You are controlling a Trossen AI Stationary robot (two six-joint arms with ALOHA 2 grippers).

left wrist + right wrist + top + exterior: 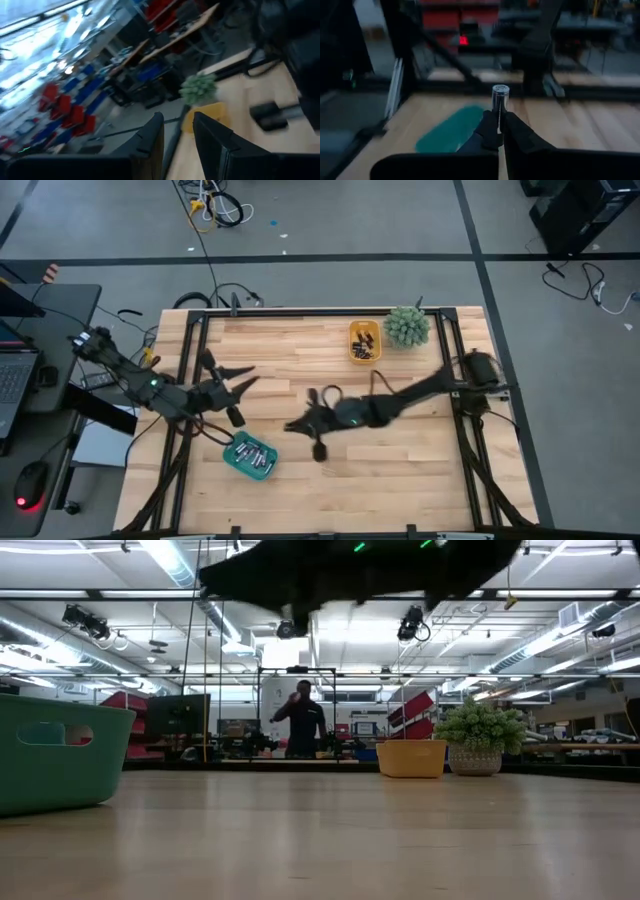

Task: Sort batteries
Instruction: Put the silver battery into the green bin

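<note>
Starting at the left of the table, the left gripper [238, 385] is hanging above the wood just beyond the teal tray [250, 457], its two fingers [150, 137] parted with a gap between them and nothing visible in that gap. The teal tray is sitting near the front left edge and is already holding several silvery batteries [252, 454]. Moving toward the middle, the right gripper [297, 426] is reaching across the table centre, just right of the teal tray, and its fingers are clamping a single silvery battery [499, 101] that is standing upright above the fingertips. Farther right, toward the back edge, the yellow tray [364, 342] is holding a cluster of darker cells, with a small potted plant [406, 326] just beside it. The grip looks to be taking only the battery's lower end, so the smooth cell could be pivoting or slipping out if the arm swings quickly toward a tray. Released from too high, it might bounce on the cells already lying there and roll away over the wood. The two arms are also working close together near the teal tray, so a careless approach could be bringing them into contact.
</note>
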